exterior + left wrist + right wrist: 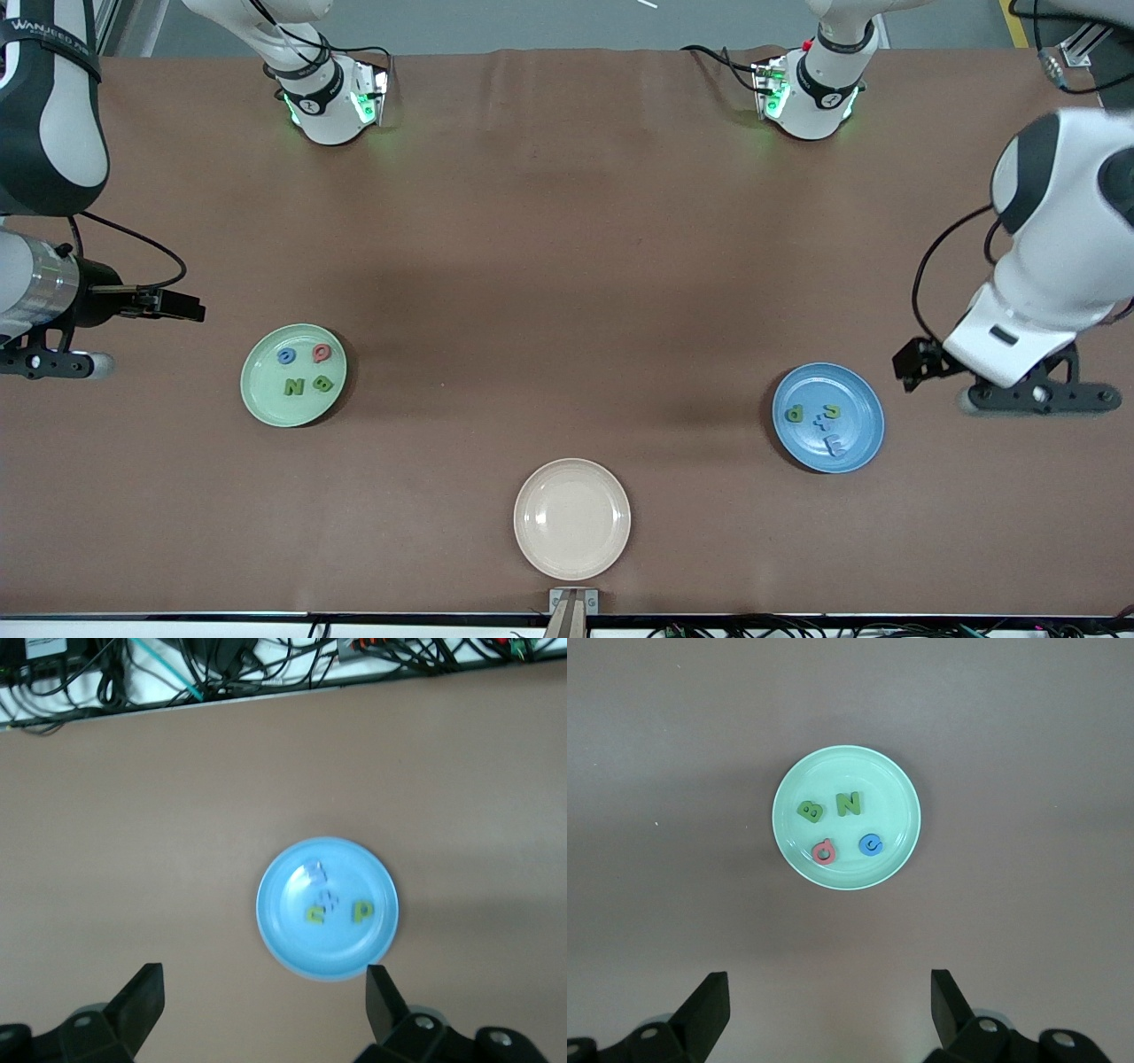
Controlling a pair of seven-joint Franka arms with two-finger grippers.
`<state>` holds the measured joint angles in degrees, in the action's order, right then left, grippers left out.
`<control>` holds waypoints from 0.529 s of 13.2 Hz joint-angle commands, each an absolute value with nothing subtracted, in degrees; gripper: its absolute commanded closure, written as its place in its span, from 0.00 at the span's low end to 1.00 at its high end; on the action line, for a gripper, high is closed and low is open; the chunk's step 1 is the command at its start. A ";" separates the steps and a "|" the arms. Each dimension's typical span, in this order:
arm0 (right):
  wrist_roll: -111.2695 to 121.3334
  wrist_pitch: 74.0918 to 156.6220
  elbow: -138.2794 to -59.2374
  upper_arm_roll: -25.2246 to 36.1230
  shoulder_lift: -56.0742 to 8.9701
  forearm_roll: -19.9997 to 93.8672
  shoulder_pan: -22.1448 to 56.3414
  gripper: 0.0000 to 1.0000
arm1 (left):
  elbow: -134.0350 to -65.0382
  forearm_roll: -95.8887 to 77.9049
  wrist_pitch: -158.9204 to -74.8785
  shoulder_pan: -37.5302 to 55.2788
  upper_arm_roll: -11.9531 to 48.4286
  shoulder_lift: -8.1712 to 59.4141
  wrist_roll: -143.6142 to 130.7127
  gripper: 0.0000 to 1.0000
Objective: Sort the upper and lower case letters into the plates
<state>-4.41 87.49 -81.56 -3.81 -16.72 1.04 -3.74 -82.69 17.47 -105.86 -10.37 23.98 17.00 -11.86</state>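
The mint green plate [266,400] [846,771] lies toward the right arm's end of the table. It holds several letters: a green N [294,386] [849,804], a green B [811,810], a red one [321,353] and a blue one [286,356]. The blue plate [861,399] [354,952] toward the left arm's end holds a green p [795,413] [362,912], a yellow-green letter [316,916] and pale ones [834,443]. My left gripper [1041,396] [264,992] hangs open and empty beside the blue plate. My right gripper [40,363] [828,992] hangs open and empty beside the green plate.
A cream-beige round dish [572,518] with nothing in it sits near the table's front edge, midway between the two plates. The brown table [567,266] runs bare from the plates to the arm bases. Cables [204,665] lie off the table's edge.
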 commanded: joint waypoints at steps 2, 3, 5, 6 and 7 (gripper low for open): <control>-4.13 88.76 -86.02 -4.57 -12.68 2.11 -4.75 0.00 | -84.99 12.67 -99.25 -10.02 23.56 9.16 -6.00 0.00; -3.52 90.68 -89.00 -4.57 -10.39 2.20 -4.92 0.00 | -85.25 11.00 -97.58 -9.32 22.08 7.66 -5.02 0.00; -2.30 93.68 -93.41 -4.22 -7.04 2.02 -3.96 0.00 | -86.82 6.18 -92.66 -4.78 14.98 3.10 -2.30 0.00; -1.24 93.87 -93.78 -3.17 -6.60 1.93 -3.35 0.00 | -88.23 4.33 -90.90 -1.44 9.98 0.81 -0.20 0.00; -1.06 93.61 -93.78 -0.99 -6.07 2.02 -1.25 0.00 | -89.90 1.52 -90.10 -0.28 6.71 -0.69 2.00 0.00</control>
<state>-2.72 92.10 -89.40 -3.58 -10.06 1.15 -3.37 -84.73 5.55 -91.17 -3.26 12.75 4.37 -1.78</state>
